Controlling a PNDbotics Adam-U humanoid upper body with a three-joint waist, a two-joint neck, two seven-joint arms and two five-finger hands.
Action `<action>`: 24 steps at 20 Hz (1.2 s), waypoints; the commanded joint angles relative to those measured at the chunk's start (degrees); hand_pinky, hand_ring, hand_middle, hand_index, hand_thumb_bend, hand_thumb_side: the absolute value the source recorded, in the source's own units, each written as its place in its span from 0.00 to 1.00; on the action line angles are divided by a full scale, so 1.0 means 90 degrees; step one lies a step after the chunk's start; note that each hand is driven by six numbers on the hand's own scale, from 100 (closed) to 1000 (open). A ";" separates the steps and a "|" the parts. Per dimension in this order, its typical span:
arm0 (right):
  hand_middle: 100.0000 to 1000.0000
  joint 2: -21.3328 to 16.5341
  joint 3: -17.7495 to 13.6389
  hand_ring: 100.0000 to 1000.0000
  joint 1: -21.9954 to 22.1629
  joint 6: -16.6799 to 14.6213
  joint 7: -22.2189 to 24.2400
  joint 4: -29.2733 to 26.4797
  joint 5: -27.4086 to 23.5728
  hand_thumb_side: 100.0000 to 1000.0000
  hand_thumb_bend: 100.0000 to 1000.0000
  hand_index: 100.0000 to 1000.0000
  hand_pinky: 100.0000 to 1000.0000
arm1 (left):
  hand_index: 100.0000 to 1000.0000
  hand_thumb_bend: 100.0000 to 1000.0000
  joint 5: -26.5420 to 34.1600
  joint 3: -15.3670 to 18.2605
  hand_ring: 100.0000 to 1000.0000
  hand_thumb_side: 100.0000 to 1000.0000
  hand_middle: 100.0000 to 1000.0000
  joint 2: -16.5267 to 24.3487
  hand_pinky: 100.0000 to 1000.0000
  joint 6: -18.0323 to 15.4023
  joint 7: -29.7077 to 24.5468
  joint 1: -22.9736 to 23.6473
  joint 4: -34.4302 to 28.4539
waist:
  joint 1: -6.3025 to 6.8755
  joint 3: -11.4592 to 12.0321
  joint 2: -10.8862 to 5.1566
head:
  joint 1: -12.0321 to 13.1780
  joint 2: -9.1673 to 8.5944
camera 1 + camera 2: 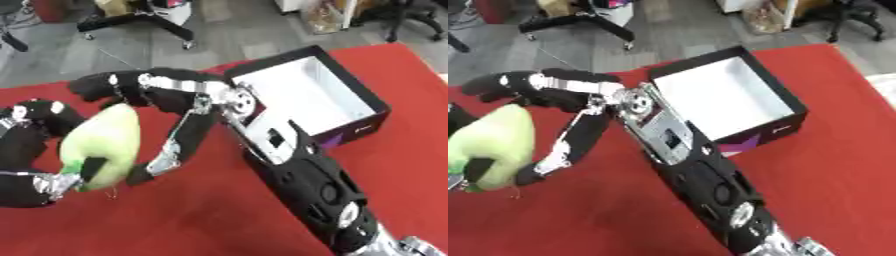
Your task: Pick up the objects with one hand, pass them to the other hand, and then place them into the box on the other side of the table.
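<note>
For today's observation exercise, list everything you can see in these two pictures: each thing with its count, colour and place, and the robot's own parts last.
Soft pear-shaped object: one, pale yellow-green, at the left over the cloth, held in the left hand.
Box: one, black outside and white inside, open and empty, on the far right part of the table.
Table cloth: one, red, covering the table.
Floor: grey, beyond the table.
Chair bases: black, on wheels, on the floor at the far edge.
Left robot hand: one, black with silver, at the left edge, fingers curled round the object.
Right robot hand: one, black with silver, reaching across from the lower right, fingers open beside the object.
</note>
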 commanded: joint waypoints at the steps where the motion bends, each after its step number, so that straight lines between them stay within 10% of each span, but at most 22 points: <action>1: 1.00 0.0015 -0.0024 0.99 -0.0125 0.0113 -0.0086 -0.0185 -0.0077 0.00 0.51 0.88 0.93 | 0.32 0.22 -0.0010 0.0025 0.29 0.00 0.14 0.0002 0.75 -0.0008 -0.0017 -0.0120 0.0112 | -0.0094 0.0021 -0.0039 | -0.0042 0.0024; 12: 0.63 -0.0024 -0.0019 0.79 -0.0099 0.0401 -0.0695 -0.0283 -0.0156 0.00 0.31 0.53 0.87 | 0.32 0.21 -0.0128 0.0104 0.29 0.00 0.14 -0.0083 0.75 -0.0067 0.0084 -0.0032 0.0442 | -0.0086 0.0032 -0.0024 | -0.0118 -0.0002; 19: 0.64 -0.0069 -0.0057 0.78 -0.0051 0.0386 -0.0666 -0.0249 0.0132 0.00 0.29 0.54 0.86 | 0.32 0.21 0.0220 0.0151 0.29 0.00 0.14 -0.0056 0.76 0.0022 0.0100 0.0070 0.0185 | -0.0095 0.0056 -0.0004 | -0.0164 -0.0022; 24: 0.89 -0.0073 -0.0037 0.90 -0.0037 0.0283 -0.0449 -0.0274 0.0080 0.00 0.49 0.82 0.89 | 0.32 0.21 0.0371 0.0204 0.29 0.00 0.14 -0.0028 0.76 0.0132 0.0107 0.0088 0.0071 | -0.0106 0.0068 0.0018 | -0.0157 -0.0054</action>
